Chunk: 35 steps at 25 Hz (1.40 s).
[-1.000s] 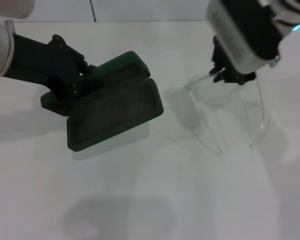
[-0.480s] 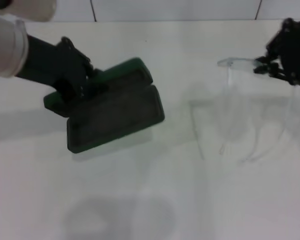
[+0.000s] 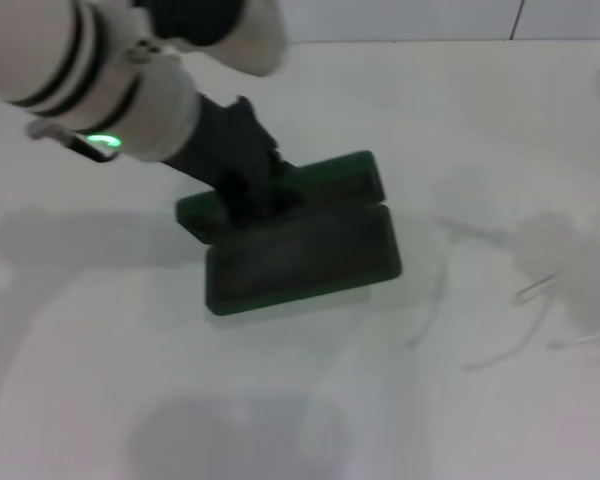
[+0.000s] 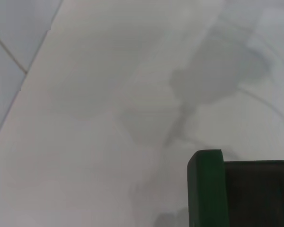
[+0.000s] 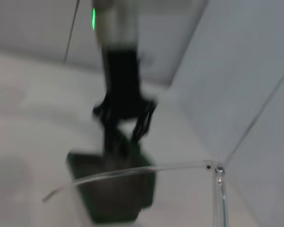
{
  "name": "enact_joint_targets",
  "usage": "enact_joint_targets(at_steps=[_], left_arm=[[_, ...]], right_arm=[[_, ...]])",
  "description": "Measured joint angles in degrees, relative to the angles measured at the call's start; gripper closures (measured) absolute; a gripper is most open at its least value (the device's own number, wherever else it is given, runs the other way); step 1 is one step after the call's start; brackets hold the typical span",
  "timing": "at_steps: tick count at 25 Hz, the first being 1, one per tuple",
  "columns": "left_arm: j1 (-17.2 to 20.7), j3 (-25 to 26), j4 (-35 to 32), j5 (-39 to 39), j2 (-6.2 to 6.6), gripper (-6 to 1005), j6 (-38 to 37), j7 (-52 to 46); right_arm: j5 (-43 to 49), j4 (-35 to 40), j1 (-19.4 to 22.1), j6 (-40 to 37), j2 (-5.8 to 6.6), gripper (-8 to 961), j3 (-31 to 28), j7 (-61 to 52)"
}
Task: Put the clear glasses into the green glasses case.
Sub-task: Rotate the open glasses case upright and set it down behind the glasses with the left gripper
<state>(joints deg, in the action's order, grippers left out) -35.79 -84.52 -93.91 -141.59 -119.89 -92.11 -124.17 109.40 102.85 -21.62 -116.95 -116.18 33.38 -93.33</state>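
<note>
the green glasses case is held open above the white surface, its 2 halves spread side by side. the dark lining of the nearer half is bare, and nothing shows inside it in the head view. the farther half is partly hidden under the left gripper.

the left gripper's black jaws come down on the case's far left edge, at the rim of the half away from the robot. they sit right against that rim and pinch it, open only a little. the left wrist view shows just 1 green corner of the case with dark lining beside it, right under those jaws, and bare surface beyond.

the clear glasses are off the surface, seen close in the right wrist view: a see-through arm stretches out from a hinge toward the case, which lies beyond and below it. in the head view only faint streaks and a grey shadow lie on the surface well to the right of the case. the right gripper itself is out of sight in every view.
</note>
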Motion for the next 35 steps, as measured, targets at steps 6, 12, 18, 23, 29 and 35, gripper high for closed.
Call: enact_joint_targets(at_steps=[6, 12, 18, 23, 29, 35], left_arm=[[-3.29, -5.25, 6.30, 0.15, -0.09, 808, 5.07, -2.42], [-5.11, -10.08, 10.70, 0.35, -0.14, 808, 10.51, -3.84], [-7.50, -14.04, 16.04, 0.44, -0.31, 808, 15.37, -5.09], [-8.04, -16.54, 16.94, 0.43, -0.33, 808, 17.46, -5.77], [-7.88, -19.42, 18.49, -0.09, -0.36, 808, 20.89, -5.96], [-8.05, -20.15, 20.03, -1.19, -0.44, 808, 24.63, -6.62]], right_arm=[[-2.51, -2.91, 0.47, -5.72, -0.01, 890, -12.05, 3.22], [-1.38, -7.68, 2.51, -6.22, -0.01, 889, -14.30, 7.42], [-0.51, -11.12, 3.99, -6.28, 0.17, 889, -18.55, 10.37], [-0.27, -11.84, 4.21, -6.31, 0.33, 888, -21.47, 10.77], [-0.19, -13.69, 4.27, -6.31, 0.43, 887, -23.15, 11.30], [-0.17, -14.73, 4.52, -6.32, 0.53, 887, -24.02, 11.49]])
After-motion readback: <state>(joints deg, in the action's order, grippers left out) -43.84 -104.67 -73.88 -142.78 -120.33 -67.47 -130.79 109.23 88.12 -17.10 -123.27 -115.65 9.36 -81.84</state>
